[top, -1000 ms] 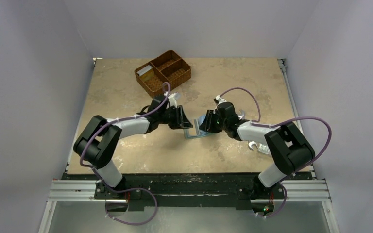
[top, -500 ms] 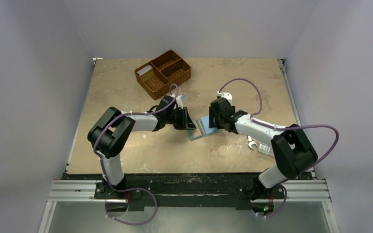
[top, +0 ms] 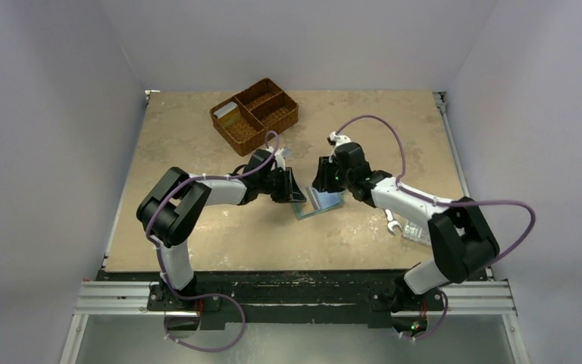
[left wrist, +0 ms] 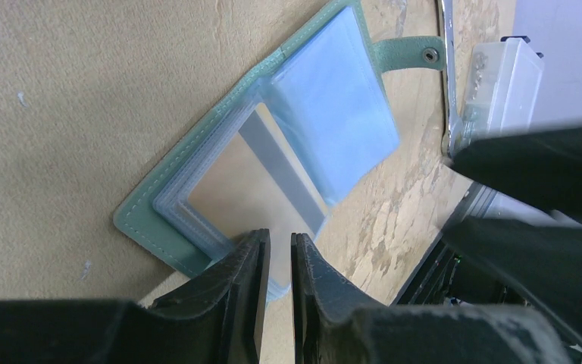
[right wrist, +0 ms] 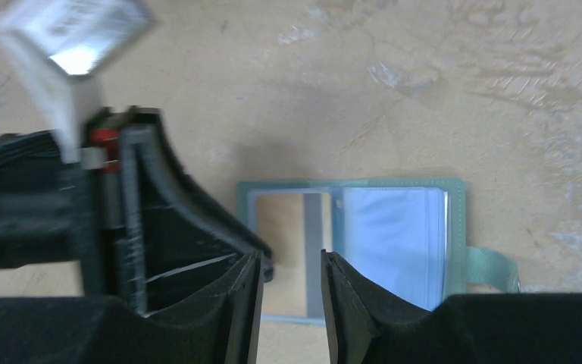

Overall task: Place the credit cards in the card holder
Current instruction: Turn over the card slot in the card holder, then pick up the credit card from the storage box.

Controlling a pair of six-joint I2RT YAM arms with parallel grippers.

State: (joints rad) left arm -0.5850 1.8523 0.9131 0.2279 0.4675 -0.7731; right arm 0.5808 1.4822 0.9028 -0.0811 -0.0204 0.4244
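Observation:
The teal card holder (top: 320,203) lies open on the table, its clear bluish sleeves facing up. A tan credit card with a grey stripe (left wrist: 261,171) sits in the left sleeve and also shows in the right wrist view (right wrist: 303,227). My left gripper (top: 294,193) is nearly shut with only a slim gap, its tips (left wrist: 279,239) at the holder's (left wrist: 333,98) left edge. Nothing shows between the fingers. My right gripper (top: 324,182) hovers open and empty (right wrist: 292,258) above the holder (right wrist: 394,235). A white card (top: 226,111) lies in the basket.
A brown three-compartment wicker basket (top: 256,114) stands at the back left. A silver wrench (top: 391,222) and a clear plastic box (top: 417,231) lie at the right, near the right arm. The box also shows in the left wrist view (left wrist: 500,76).
My right gripper has lifted off the holder and moved toward the far side. The holder now lies flat and open. The left arm shifted at first, then held still at the holder's edge.

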